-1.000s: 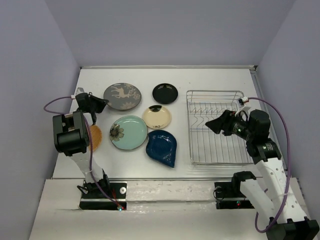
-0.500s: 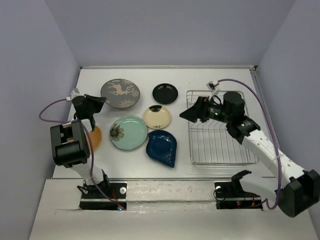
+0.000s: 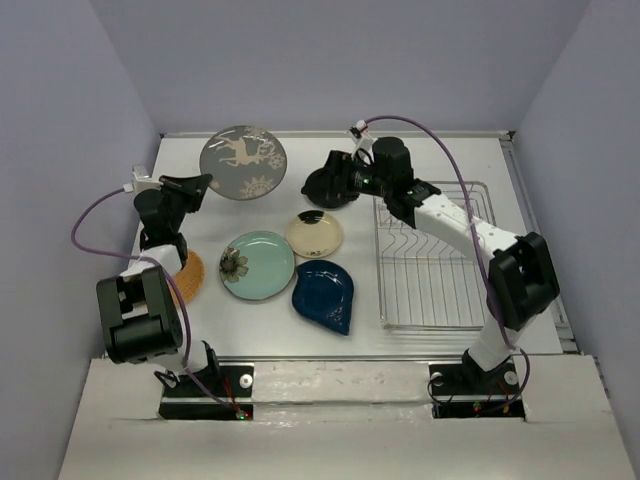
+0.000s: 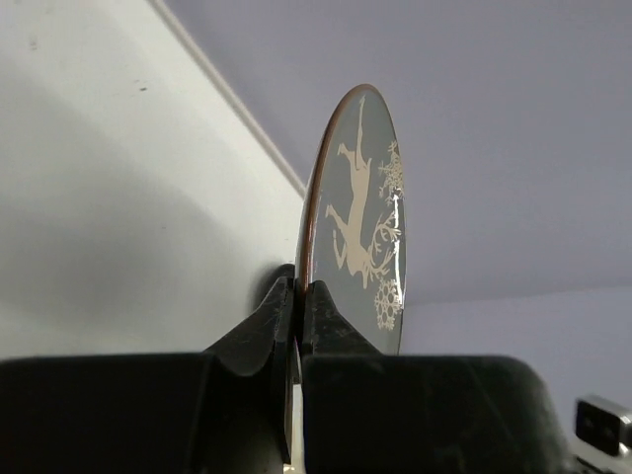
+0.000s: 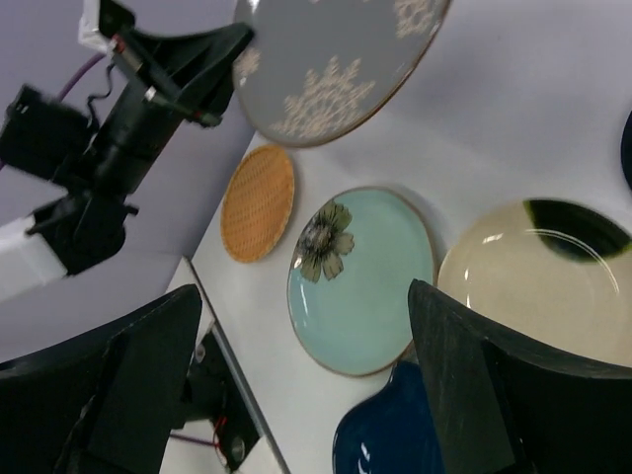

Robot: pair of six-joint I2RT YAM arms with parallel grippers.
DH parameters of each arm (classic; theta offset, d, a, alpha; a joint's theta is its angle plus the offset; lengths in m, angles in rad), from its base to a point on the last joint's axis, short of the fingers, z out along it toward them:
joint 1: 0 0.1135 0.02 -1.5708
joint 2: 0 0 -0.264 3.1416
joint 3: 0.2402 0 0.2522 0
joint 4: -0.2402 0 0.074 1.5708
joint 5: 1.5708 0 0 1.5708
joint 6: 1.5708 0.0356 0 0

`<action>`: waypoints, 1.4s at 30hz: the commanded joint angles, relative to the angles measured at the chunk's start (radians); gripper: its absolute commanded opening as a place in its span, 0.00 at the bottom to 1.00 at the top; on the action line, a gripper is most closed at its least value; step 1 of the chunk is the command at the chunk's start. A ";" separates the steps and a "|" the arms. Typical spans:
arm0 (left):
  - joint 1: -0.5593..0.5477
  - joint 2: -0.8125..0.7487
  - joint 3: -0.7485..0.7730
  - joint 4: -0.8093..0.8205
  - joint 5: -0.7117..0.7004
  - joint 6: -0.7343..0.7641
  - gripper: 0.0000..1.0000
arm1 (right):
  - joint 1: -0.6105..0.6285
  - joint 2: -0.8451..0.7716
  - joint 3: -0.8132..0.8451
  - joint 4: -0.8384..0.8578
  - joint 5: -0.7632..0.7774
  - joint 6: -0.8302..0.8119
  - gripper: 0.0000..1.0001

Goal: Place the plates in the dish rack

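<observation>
Robotics lab test cell: bare lavender walls enclose a white table; arm bases bolted along the frame's bottom.

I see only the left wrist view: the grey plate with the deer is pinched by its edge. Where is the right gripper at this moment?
Observer: The right gripper is over the small black plate, its jaws wide apart with nothing between them.
Operator: Thank you. Is the dish rack free for the grey plate?
Observer: Yes. In the top view, no plate stands in it yet.
</observation>
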 commanded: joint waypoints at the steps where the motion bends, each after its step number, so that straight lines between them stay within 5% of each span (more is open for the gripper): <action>1: -0.022 -0.181 -0.018 0.195 0.073 -0.113 0.06 | 0.002 0.090 0.191 0.000 0.052 -0.024 0.93; 12: -0.161 -0.261 -0.032 0.177 0.136 -0.130 0.06 | -0.058 0.216 0.388 -0.112 0.000 -0.023 0.97; 15: -0.198 -0.270 -0.043 0.194 0.151 -0.139 0.06 | -0.058 0.234 0.390 -0.110 -0.023 -0.014 0.92; 17: -0.206 -0.288 -0.066 0.223 0.165 -0.160 0.06 | -0.058 0.231 0.370 -0.095 -0.028 -0.001 0.75; 18: -0.207 -0.295 -0.074 0.229 0.168 -0.165 0.06 | -0.058 0.213 0.332 -0.075 -0.023 0.006 0.61; 19: -0.209 -0.304 -0.084 0.238 0.184 -0.170 0.06 | -0.058 0.199 0.308 -0.032 -0.008 0.026 0.26; 21: -0.217 -0.312 -0.098 0.246 0.197 -0.174 0.13 | -0.067 0.157 0.235 0.005 0.002 0.048 0.07; 25: -0.301 -0.322 -0.135 0.235 0.201 -0.141 0.53 | -0.089 0.084 0.161 0.054 0.040 0.085 0.07; 33: -0.358 -0.459 -0.115 -0.022 0.255 0.085 0.97 | -0.316 -0.207 0.055 -0.027 0.081 0.052 0.07; 36: -0.368 -0.551 -0.103 -0.156 0.275 0.185 0.99 | -0.426 -0.307 0.087 -0.242 0.159 -0.082 0.07; 42: -0.531 -0.658 -0.058 -0.444 0.232 0.436 0.99 | -0.472 -0.451 0.127 -0.604 0.656 -0.374 0.07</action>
